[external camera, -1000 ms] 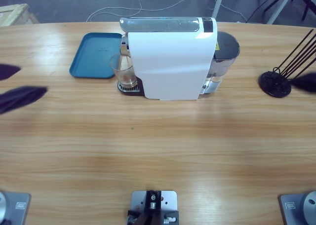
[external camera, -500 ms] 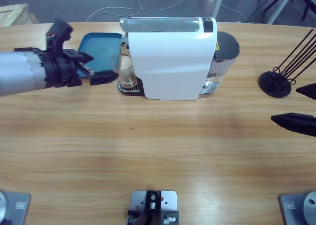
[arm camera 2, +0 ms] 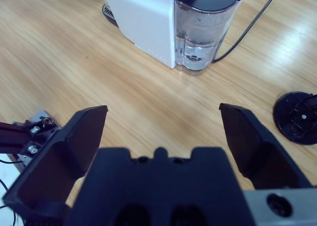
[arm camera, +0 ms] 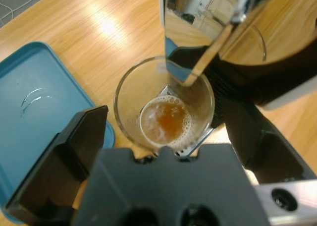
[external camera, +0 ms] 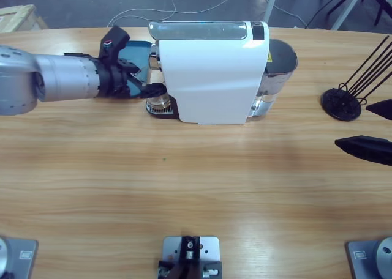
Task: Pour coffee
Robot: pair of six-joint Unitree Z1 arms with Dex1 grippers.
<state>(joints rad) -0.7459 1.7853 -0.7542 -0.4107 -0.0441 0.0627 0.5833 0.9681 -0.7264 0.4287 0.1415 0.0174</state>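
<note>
The long wooden surface (external camera: 196, 187) carries a white capsule coffee machine (external camera: 211, 77) near its far edge, with a clear water tank (arm camera 2: 205, 32) on the side facing the right arm and a teal tray (arm camera: 34, 117) lying flat on the other side. Under the machine's chrome spout (arm camera: 198, 62) stands a clear glass tumbler (arm camera: 163, 104), upright on the drip grate, just beside the tray's corner.

The left hand (arm camera: 171, 139) has its jaws spread wide, one on each side of the tumbler, with the glass squarely between them and straight ahead of the black body. From the left wrist view I think neither jaw is touching the glass, though the near wall is partly hidden behind the hand itself. The tumbler's axis stands vertical and the hand comes at it level from the side, so closing should catch it across its width, and drawing it out means moving away from the machine, towards the tray.

The right hand (arm camera 2: 163, 132) is also spread open and empty, well apart from the machine, so the left arm is plainly the nearer one.

The coffee (arm camera: 166, 121) is a shallow, frothy reddish-brown pool at the bottom of the tumbler.
</note>
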